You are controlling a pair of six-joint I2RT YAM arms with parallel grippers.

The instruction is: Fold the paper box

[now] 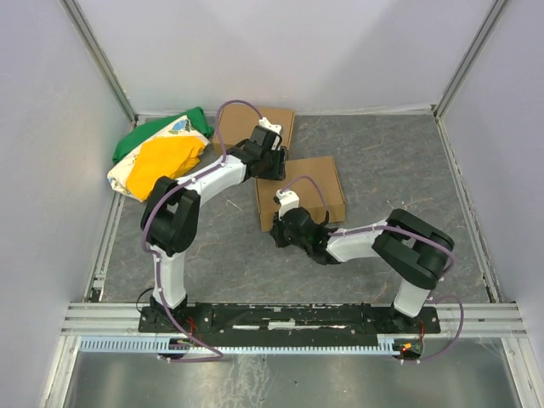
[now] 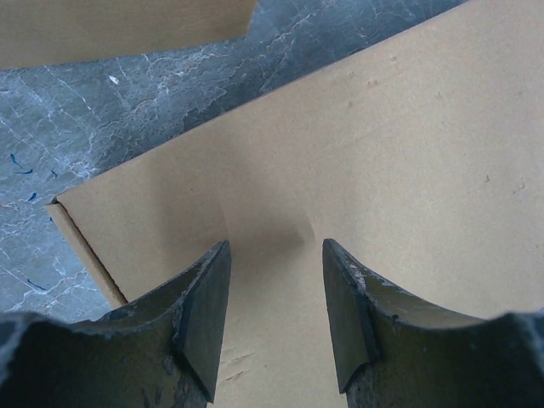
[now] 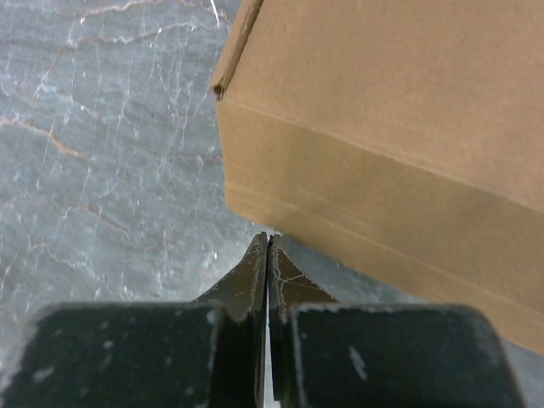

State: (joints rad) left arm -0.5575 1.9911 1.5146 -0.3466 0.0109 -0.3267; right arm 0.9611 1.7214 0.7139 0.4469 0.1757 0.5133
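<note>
- Brown cardboard, the paper box (image 1: 310, 191) lies closed and flat on the grey marbled desk (image 1: 382, 153), lid up.
- My left jaws stand apart over the paper box's lid, near its far left corner, with nothing between them. Whether the tips touch the lid I cannot tell.
- My right jaws are pressed together, low just beside the paper box's near left corner, gripping nothing.
- A second brown box (image 1: 276, 117) sits behind the paper box, apart from it.
- A pile of green, yellow and white cloths (image 1: 157, 157) lies well left of the paper box.
</note>
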